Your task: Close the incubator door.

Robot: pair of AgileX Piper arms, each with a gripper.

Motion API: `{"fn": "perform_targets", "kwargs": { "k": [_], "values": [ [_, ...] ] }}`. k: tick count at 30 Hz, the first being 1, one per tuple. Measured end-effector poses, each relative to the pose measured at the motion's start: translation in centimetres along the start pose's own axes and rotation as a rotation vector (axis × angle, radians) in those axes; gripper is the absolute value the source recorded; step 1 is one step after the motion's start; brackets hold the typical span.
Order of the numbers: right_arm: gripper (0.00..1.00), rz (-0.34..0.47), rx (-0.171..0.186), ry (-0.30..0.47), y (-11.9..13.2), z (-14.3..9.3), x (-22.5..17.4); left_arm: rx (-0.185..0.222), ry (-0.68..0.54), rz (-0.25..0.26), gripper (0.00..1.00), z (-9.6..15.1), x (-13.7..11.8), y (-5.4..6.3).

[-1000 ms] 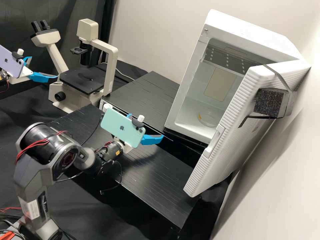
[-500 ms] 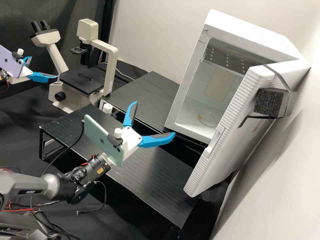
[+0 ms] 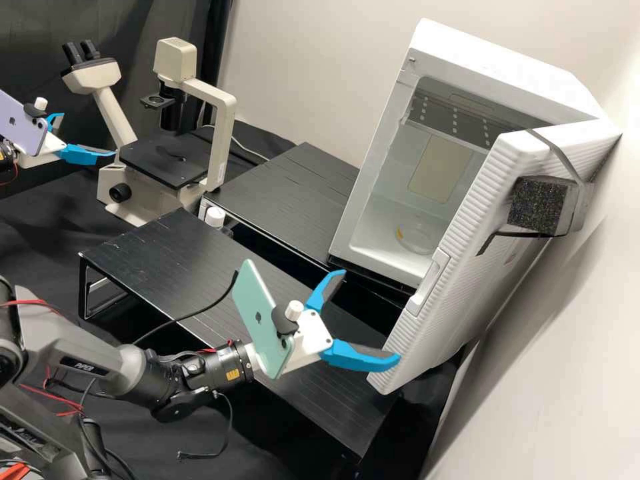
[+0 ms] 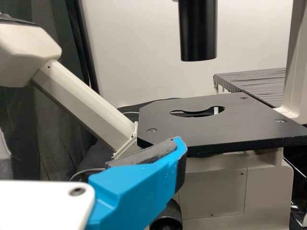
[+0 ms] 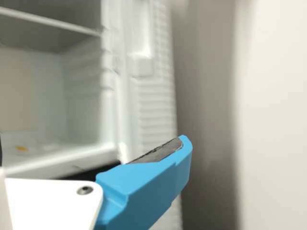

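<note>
Well, from the high view I see the incubator [image 3: 493,73] at the far side with its door [image 3: 460,293] standing open, a clear round dish [image 3: 417,237] on the floor inside. My right pincer [image 3: 371,315], spread wide with nothing between its fingers, is at the low end of the door's free edge; one tip overlaps it, though I cannot tell whether they touch. My left pincer [image 3: 89,135], also open and empty, is near the microscope [image 3: 177,59]. On the left wrist view, one blue finger [image 4: 134,191] lies across part of the microscope's black stage [image 4: 216,134]. On the right wrist view, a blue finger [image 5: 148,187] crosses the door's ribbed surface, beside the open chamber with its shelf [image 5: 48,31].
</note>
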State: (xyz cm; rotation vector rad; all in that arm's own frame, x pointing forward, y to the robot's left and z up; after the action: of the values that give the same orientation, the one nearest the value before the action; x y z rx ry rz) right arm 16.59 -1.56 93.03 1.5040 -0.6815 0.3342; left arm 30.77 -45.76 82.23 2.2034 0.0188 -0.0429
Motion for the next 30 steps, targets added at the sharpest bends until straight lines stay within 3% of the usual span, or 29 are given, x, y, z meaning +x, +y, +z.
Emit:
{"fn": "perform_targets", "kwargs": {
  "k": [4, 10, 21, 26, 30],
  "values": [
    [1.0, 0.033, 0.008, -0.027, 0.6, 0.6, 0.2, 0.0, 0.0, 0.0, 1.0, 0.0, 0.0, 0.0],
    [1.0, 0.015, 0.03, -0.049, -0.1, 0.8, 1.3, 0.0, 0.0, 0.0, 1.0, 0.0, 0.0, 0.0],
    [1.0, -0.002, 0.012, -0.098, -1.6, 1.4, 3.9, 0.0, 0.0, 0.0, 1.0, 0.0, 0.0, 0.0],
    [1.0, -0.005, 0.055, -0.044, -1.2, 0.5, 3.6, 0.0, 0.0, 0.0, 1.0, 0.0, 0.0, 0.0],
    [1.0, -0.024, 0.136, -0.006, -0.9, -0.4, 3.2, 0.0, 0.0, 0.0, 1.0, 0.0, 0.0, 0.0]
  ]
}}
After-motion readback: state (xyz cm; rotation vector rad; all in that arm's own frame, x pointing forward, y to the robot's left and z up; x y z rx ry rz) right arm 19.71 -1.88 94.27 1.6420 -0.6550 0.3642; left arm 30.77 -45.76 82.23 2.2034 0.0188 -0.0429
